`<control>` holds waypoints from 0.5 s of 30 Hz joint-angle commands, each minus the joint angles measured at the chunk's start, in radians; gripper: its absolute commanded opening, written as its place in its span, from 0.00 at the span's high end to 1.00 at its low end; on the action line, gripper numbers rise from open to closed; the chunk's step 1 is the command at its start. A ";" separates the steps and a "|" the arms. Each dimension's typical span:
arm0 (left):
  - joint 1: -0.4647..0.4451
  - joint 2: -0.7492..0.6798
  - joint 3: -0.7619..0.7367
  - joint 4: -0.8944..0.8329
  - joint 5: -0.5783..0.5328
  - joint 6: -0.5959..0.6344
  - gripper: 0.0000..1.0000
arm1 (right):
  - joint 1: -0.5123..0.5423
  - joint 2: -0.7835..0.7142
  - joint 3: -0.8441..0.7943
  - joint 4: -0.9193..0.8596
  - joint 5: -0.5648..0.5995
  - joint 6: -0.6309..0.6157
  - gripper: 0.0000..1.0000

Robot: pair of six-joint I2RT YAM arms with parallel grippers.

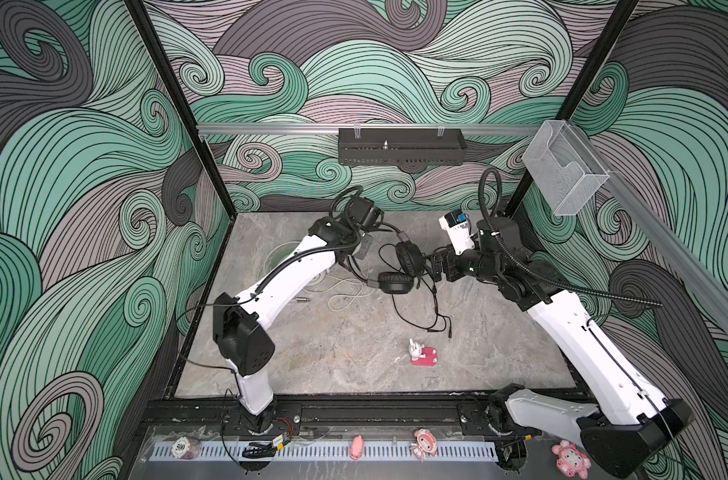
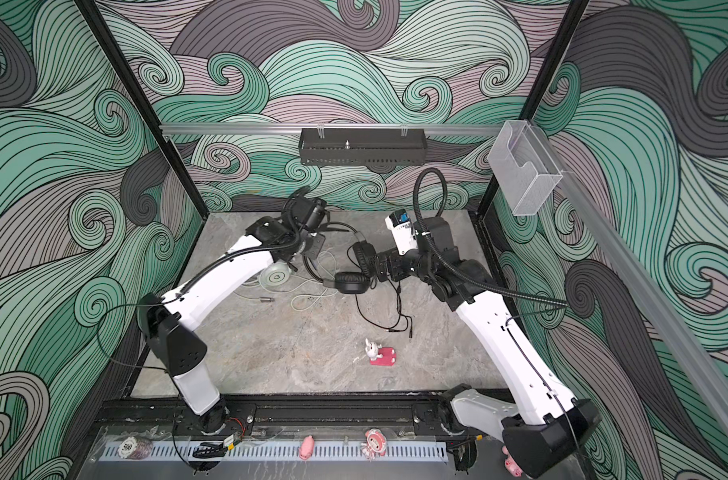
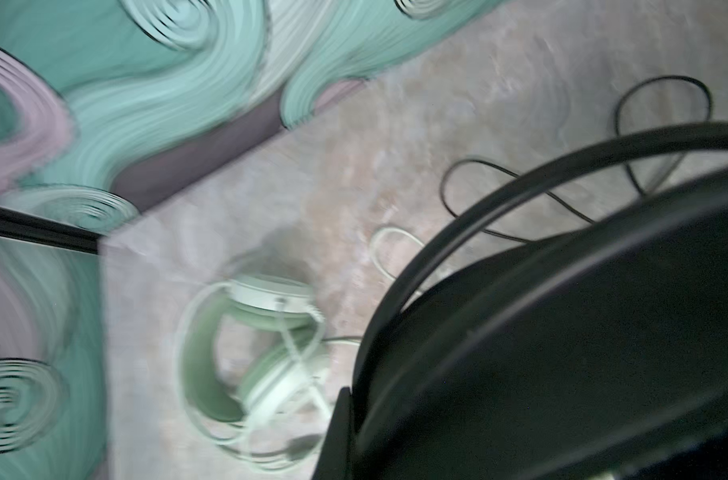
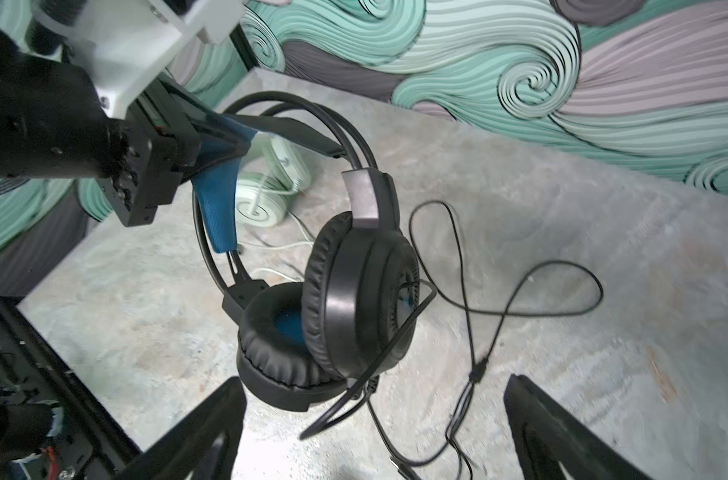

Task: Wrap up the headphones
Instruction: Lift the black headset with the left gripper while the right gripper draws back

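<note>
My left gripper [image 4: 229, 143] is clamped tight on the blue inner band [image 4: 219, 208] of the black over-ear headphones with round padded cups [image 4: 354, 291]. It holds them up over the back middle of the grey stone-look desk [image 1: 354, 365]. The cups hang low; I cannot tell if the bottom one touches the desk. My left arm bends in from the left, wrist lifted. My right arm comes in high from the right. My right gripper [image 4: 375, 380] is spread wide, holding nothing, just beside the cups. The thin black cable [image 4: 478, 369] loops loose toward the front. The pale mint-green headphones [image 3: 262, 332] lie near the back left corner, close to the wall, with their whitish cable [image 1: 342, 296] spilled beside them. The front has lots of room; only a small pink and white toy [image 1: 422, 353] sits there.
</note>
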 commanded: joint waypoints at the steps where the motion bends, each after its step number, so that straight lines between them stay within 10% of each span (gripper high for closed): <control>1: 0.010 -0.082 -0.028 0.130 -0.264 0.304 1.00 | 0.018 -0.002 0.053 0.062 -0.115 -0.008 0.03; 8: 0.013 -0.189 -0.017 0.147 -0.275 0.305 1.00 | 0.047 -0.005 0.080 0.113 -0.193 -0.009 0.02; 15: 0.051 -0.259 0.068 0.036 -0.056 0.130 1.00 | 0.062 -0.007 0.046 0.165 -0.279 0.018 0.01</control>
